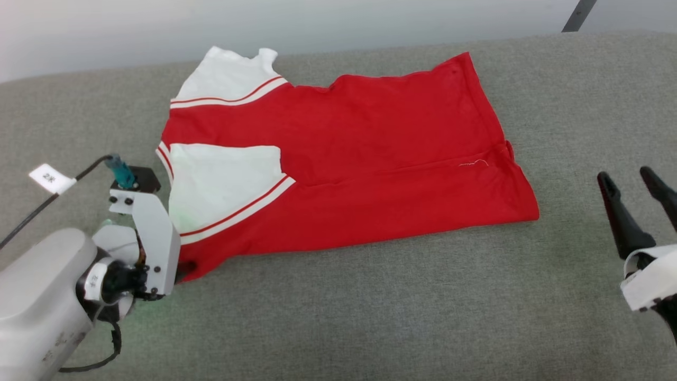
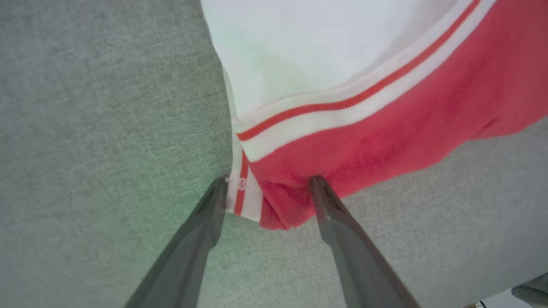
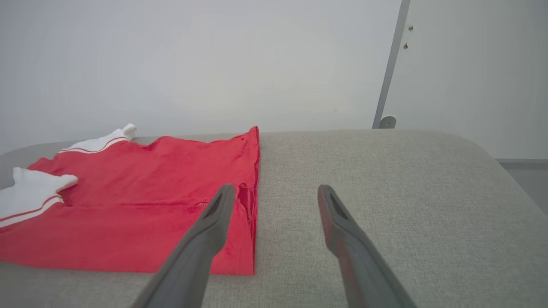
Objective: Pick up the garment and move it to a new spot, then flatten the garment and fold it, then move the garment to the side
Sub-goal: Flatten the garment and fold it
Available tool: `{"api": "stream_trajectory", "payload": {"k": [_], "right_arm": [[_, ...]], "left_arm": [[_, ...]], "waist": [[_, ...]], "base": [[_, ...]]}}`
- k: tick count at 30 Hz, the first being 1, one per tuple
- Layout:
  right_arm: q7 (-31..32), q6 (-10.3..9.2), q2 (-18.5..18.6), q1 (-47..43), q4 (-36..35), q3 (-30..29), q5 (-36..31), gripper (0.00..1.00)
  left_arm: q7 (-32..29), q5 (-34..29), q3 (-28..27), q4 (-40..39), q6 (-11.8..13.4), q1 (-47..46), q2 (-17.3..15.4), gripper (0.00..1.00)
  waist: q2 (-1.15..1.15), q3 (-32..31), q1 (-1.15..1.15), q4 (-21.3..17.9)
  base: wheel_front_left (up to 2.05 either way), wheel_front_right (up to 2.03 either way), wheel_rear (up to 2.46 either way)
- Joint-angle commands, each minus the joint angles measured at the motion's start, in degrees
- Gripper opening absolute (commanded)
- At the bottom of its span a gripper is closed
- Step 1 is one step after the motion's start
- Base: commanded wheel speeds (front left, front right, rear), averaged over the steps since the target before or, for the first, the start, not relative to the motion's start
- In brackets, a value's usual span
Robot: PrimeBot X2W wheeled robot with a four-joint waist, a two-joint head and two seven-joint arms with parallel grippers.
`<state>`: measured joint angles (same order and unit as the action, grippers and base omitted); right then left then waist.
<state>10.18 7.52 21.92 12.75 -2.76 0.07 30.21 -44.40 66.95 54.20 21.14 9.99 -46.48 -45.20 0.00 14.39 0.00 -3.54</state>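
Seemingly the folding step is in hand. The garment lies flat across the middle of the head view on the grey table, plain red side up, with both white sleeves at its left end. One sleeve is laid over the body, and a long crease runs along the lower half.

The left tool sits at the garment's lower left corner. In the left wrist view its jaws stand wide, one finger on each side of the corner, where the striped trim meets the red; nothing is gripped. The right tool, at the right edge of the head view, is also wide and empty, well apart from the hem.

I judge the next move calls for the left tool to close on that corner, and for the right to come in to the hem's near corner, so both ends lift together.

As for writing, no lettering or number shows on the garment's red cloth. The trim carries tiny red script, too blurred to read. A white tag on the cable seems to read "2" plus one character.
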Motion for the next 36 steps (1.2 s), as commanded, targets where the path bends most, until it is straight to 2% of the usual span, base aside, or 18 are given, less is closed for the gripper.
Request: {"api": "stream_trajectory", "payload": {"k": [1, 10, 12, 22, 30, 36], "right_arm": [[0.8, -0.07, -0.6, -0.9, -1.0, -0.7, -0.5, 1.00], [6.3, -0.07, -3.0, -2.8, -6.6, -2.8, -1.1, 1.00], [8.1, -0.06, -2.8, -2.7, -7.3, -2.4, -0.6, 1.00], [20.4, -0.06, -1.6, 1.3, -5.6, 0.4, 3.3, 1.00], [29.9, -0.06, -0.7, 10.1, 5.3, 2.9, 2.8, 1.00], [34.5, -0.06, -2.0, 15.1, 15.3, 5.2, 2.4, 1.00]], "left_arm": [[0.4, -0.2, 0.1, 1.4, -0.3, 0.7, 0.5, 1.00], [-0.6, 1.4, 0.7, 9.9, -1.2, 1.4, 3.4, 1.00], [-1.4, 2.1, 0.8, 10.6, -2.1, 1.3, 4.3, 0.00], [0.4, 1.8, -0.1, 12.5, -4.2, -1.9, 6.6, 0.00], [1.4, 1.1, 0.2, 13.5, -5.7, -4.8, 9.8, 0.00], [1.7, 0.6, 0.6, 15.1, -6.9, -6.2, 11.7, 0.00]], "waist": [[0.00, 0.2, 0.00, -0.1], [0.00, 1.1, 0.00, -0.1], [0.00, 1.4, 0.00, 0.1], [0.00, 3.5, 0.00, 1.5], [0.00, 5.9, 0.00, 4.2], [0.00, 7.0, 0.00, 5.7]], "base": [[0.00, 0.00, 0.00], [0.00, 0.00, 0.00], [0.00, 0.00, 0.00], [0.00, 0.00, 0.00], [0.00, 0.00, 0.00], [0.00, 0.00, 0.00]]}}
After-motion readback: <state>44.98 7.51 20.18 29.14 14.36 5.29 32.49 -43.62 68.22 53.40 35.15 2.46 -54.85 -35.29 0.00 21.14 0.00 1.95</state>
